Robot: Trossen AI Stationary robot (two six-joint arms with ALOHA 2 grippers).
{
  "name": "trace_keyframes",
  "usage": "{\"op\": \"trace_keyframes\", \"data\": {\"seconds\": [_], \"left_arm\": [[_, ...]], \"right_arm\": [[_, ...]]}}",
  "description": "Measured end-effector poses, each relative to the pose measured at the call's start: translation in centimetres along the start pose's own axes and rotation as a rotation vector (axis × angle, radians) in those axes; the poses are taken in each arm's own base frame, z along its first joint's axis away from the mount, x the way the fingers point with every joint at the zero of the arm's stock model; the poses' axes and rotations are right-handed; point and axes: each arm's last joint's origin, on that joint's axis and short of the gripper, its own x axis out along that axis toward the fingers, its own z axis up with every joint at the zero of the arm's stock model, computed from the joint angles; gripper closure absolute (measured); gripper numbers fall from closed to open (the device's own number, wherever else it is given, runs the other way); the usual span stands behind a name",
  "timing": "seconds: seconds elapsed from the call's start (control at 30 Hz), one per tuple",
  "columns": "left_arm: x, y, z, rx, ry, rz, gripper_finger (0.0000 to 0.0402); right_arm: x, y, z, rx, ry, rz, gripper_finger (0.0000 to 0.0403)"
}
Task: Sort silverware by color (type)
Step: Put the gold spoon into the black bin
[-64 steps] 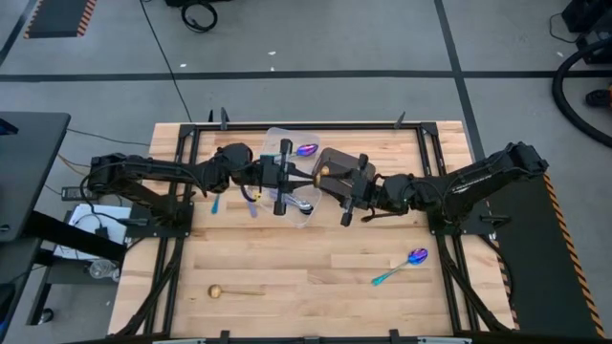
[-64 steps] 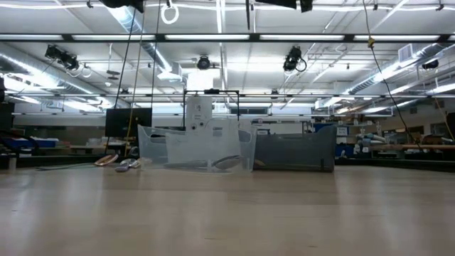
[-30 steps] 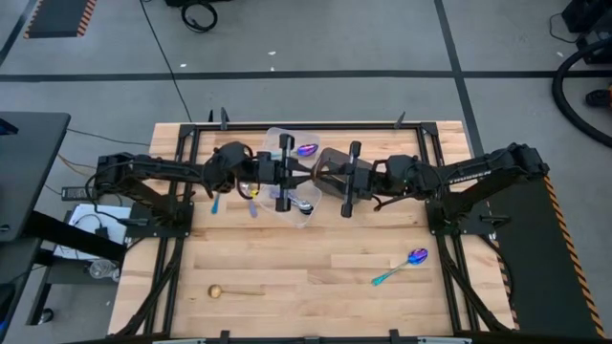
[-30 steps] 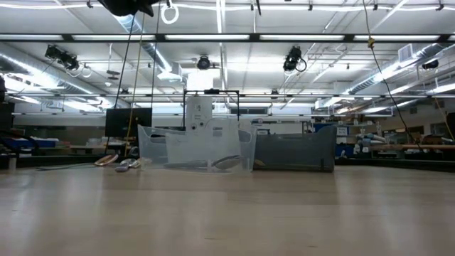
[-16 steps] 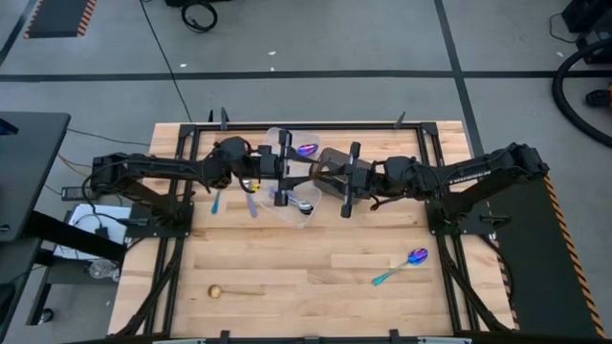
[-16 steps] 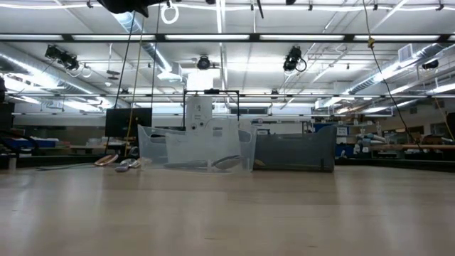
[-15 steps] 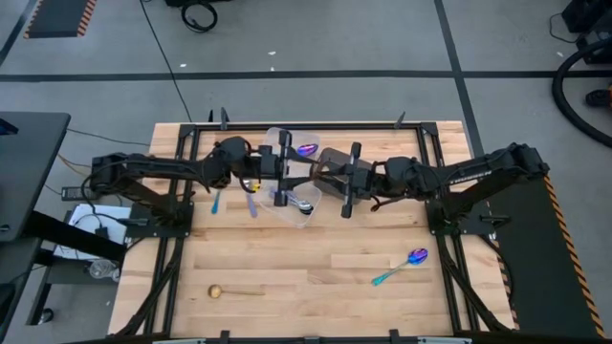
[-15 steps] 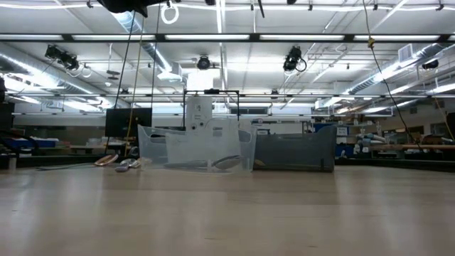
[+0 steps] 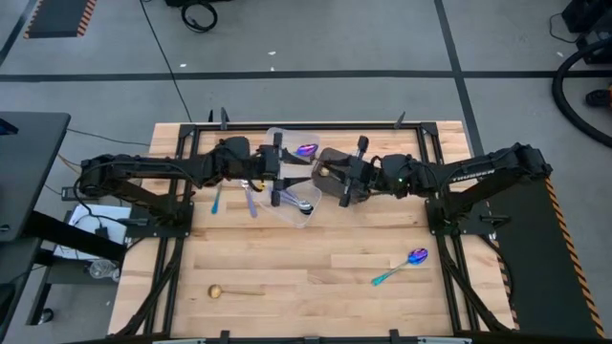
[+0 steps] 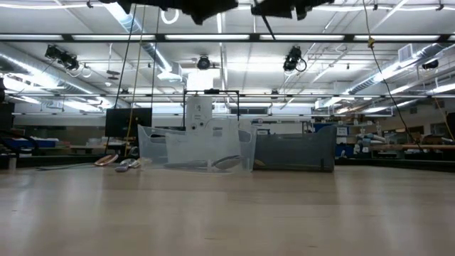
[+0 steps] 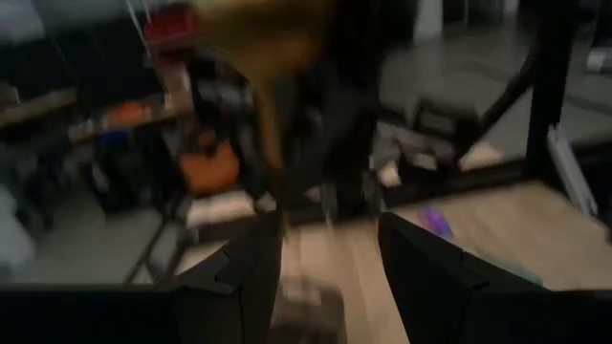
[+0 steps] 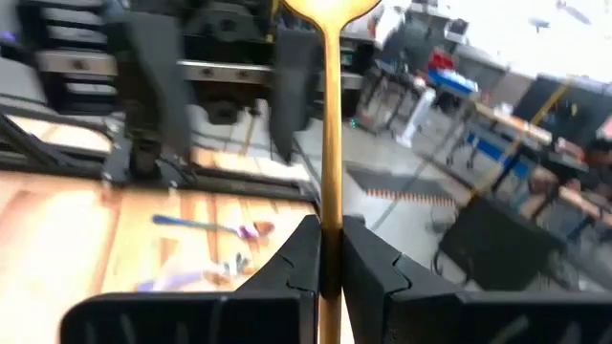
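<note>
high view: left gripper [image 9: 278, 178] open over the clear plastic tub [image 9: 298, 212]; right gripper [image 9: 347, 179] above the dark bin [image 9: 330, 159]. a teal-handled spoon [image 9: 402, 267] lies apart on wood. right wrist view alone shows its fingers [image 12: 304, 258] clamping a slim gold spoon [image 12: 330, 143].

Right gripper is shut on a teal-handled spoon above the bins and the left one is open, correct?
Not teal-handled. The right wrist view shows the right gripper shut on a gold spoon. The left gripper is open, as the left wrist view shows.
</note>
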Motion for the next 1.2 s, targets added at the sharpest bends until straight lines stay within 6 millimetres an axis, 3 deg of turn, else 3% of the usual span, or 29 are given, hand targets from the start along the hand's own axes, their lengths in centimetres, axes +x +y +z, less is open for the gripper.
{"op": "trace_keyframes", "data": {"seconds": [0.57, 0.83, 1.2], "left_arm": [[-0.3, 0.1, -2.5, 0.032, 0.272, 0.062, 0.0221], [-0.9, 2.4, -3.6, 0.028, 0.349, 0.126, 0.0221], [-2.1, 5.9, -5.6, -0.040, 0.478, 0.232, 0.0221]], "right_arm": [[0.8, -2.4, -3.6, 0.074, 0.292, -0.051, 0.0367], [0.9, -3.2, -5.4, 0.191, 0.402, -0.050, 0.0367], [0.3, -3.3, -9.7, 0.447, 0.535, -0.108, 0.0367]]}}
